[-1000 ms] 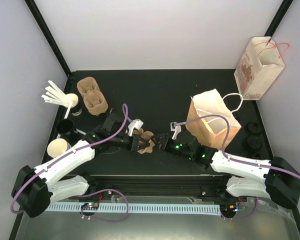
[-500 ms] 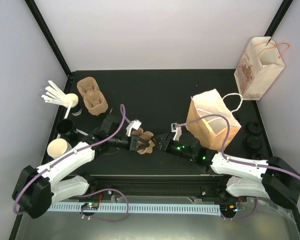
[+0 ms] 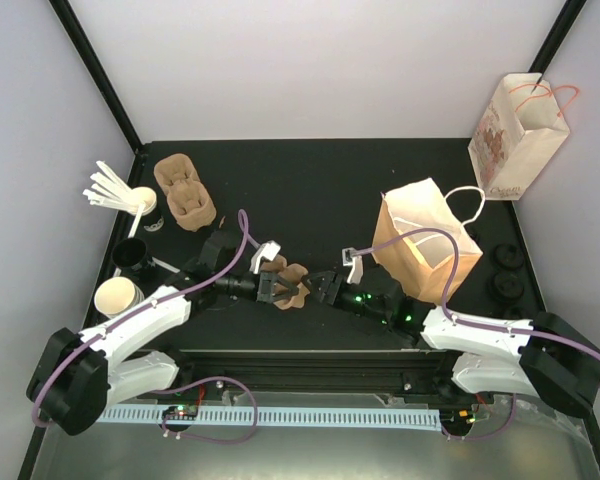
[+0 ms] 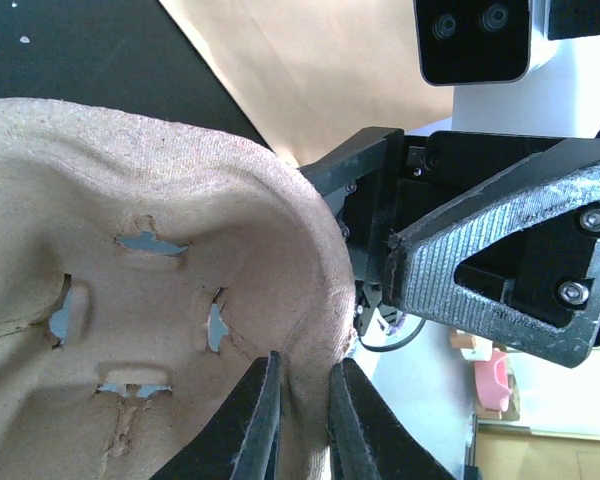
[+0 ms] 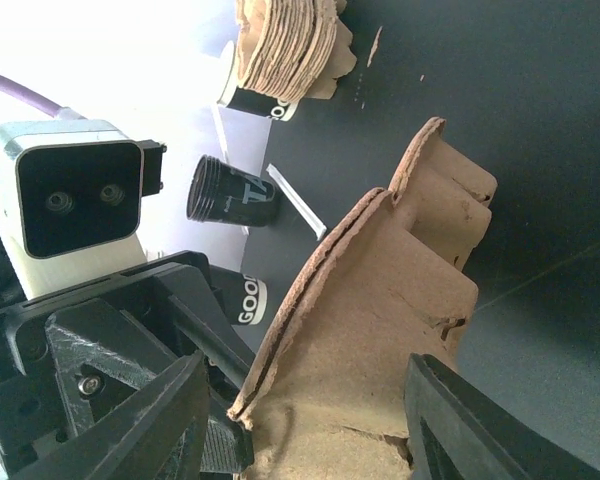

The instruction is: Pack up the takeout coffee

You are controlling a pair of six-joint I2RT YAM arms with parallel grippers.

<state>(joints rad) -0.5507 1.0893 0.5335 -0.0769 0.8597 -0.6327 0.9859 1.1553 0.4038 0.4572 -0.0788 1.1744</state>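
My left claw (image 4: 302,412) is clenched on the thin rim of the pulp cup carrier (image 4: 150,260). My right claw (image 5: 310,430) stands released, its fingers astride the carrier's opposite edge. I should grip firmly yet gently, since pulp tears, and hold it level. The takeout coffee cup (image 3: 116,296) waits at the bench's (image 3: 310,180) left edge, well apart.

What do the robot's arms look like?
The left arm and right arm have smooth white shells with black joints. A purple cable loops along each one. The left gripper and right gripper are black and angular, and a small white camera box with two lenses sits by each.
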